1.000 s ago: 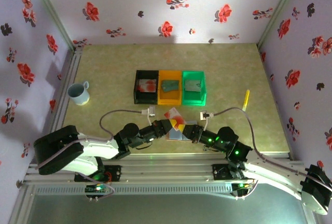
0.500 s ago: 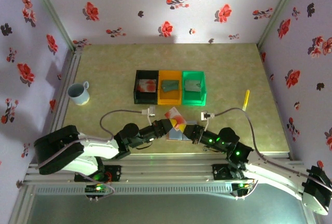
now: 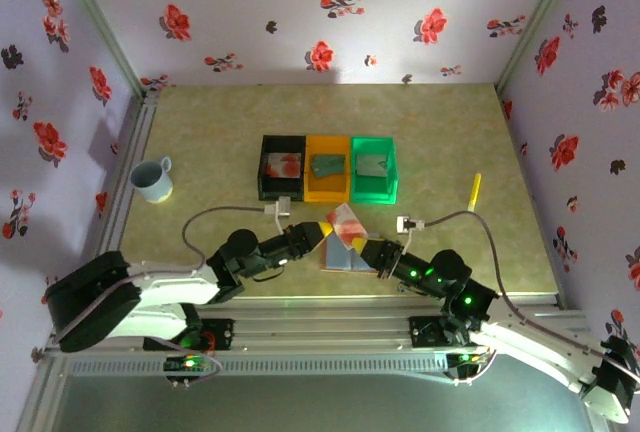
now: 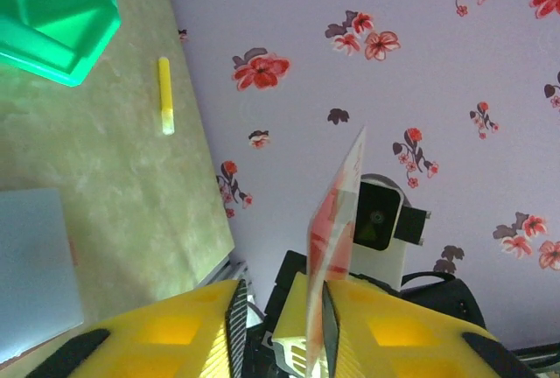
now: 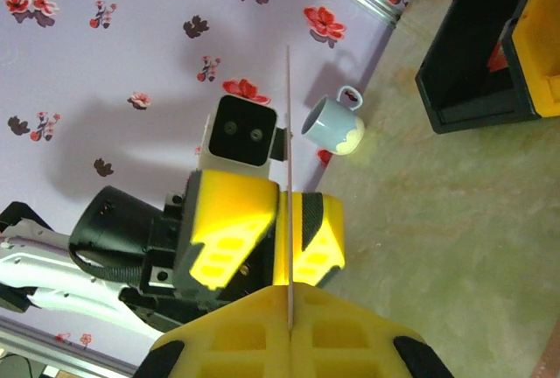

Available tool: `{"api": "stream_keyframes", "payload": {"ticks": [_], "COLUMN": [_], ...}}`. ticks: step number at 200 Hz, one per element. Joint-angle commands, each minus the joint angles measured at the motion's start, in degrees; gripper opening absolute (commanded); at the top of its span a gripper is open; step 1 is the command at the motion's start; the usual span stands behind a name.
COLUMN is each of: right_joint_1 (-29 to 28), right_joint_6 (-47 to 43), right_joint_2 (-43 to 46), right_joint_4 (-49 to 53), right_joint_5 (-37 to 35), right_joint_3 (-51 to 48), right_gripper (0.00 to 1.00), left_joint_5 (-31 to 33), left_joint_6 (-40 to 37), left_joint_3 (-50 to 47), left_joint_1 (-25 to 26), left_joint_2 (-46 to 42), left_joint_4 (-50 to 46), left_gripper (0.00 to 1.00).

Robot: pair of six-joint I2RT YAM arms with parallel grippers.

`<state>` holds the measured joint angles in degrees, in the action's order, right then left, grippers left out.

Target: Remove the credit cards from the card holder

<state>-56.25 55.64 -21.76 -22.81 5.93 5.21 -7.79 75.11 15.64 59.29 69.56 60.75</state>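
The right end effector (image 5: 289,297) is pictured pressed together on one edge of a credit card (image 5: 288,115), which is seen edge-on as a thin pale line. The left end effector (image 4: 280,318) is faced head-on from the opposite side. Its yellow fingers (image 4: 175,334) are spread, and the card stands in the gap between them, close against one finger and apart from the other.

From above, the two end effectors are seen tip to tip at the middle of the table (image 3: 200,132), close to its near edge, with the pale, red-blotched card raised between them. The card holder (image 3: 343,258) is laid on the table just beneath them, blue-grey face up, a little nearer than a row of three bins.

A black bin (image 3: 266,166), an orange bin (image 3: 328,190) and a green bin (image 3: 391,167) are set side by side farther back. A second card (image 3: 284,163) with a red blotch is seen inside the black bin. A pale blue mug (image 3: 152,179) is placed at the far left, and a yellow marker (image 3: 474,192) lies at the right, well apart from both arms.
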Motion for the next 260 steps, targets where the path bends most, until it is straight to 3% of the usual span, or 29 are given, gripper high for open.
{"api": "stream_keyframes", "payload": {"ticks": [1, 38, 63, 98, 132, 168, 209, 260], "right_joint_1": [-0.29, -0.11, 0.17, 0.62, 1.13, 1.48, 1.74, 1.84], "right_joint_6": [-2.07, -3.97, -5.50, -7.15, -8.04, -9.22, -10.38, -10.94], "right_joint_2": [1.62, 1.40, 0.16, -3.19, -6.36, -8.98, -9.95, -10.42], "right_joint_4": [3.81, 9.61, 11.12, 9.81, 8.75, 8.04, 8.13, 6.72], "right_joint_5": [-1.04, 1.14, 4.92, 13.02, 19.64, 24.67, 28.23, 30.65], "right_joint_3": [1.40, 3.78, 5.65, 7.73, 9.27, 9.99, 9.86, 9.74], "right_gripper": [0.00, 0.00, 0.00, 0.00, 0.00, 0.00, 0.00, 0.00], "left_joint_5": [-5.34, -9.76, -14.94, -21.87, -23.65, -25.54, -31.72, -39.29], "left_joint_6": [-2.48, -13.35, -20.73, -30.75, -41.68, -47.96, -53.83, -52.49], "left_joint_3": [0.57, 8.29, 14.95, 24.17, 32.95, 38.36, 40.46, 38.09], "left_joint_1": [-2.67, -7.90, -11.84, -15.66, -16.74, -16.81, -16.75, -16.68], "left_joint_2": [-6.63, -22.82, -27.38, -24.41, -18.43, -14.76, -12.05, -11.04], "left_joint_4": [-12.16, -47.60, -64.65, -82.86, -96.81, -102.74, -105.76, -101.09], "left_gripper": [0.34, 0.71, 0.84, 0.99, 1.00, 1.00, 0.99, 0.92]}}
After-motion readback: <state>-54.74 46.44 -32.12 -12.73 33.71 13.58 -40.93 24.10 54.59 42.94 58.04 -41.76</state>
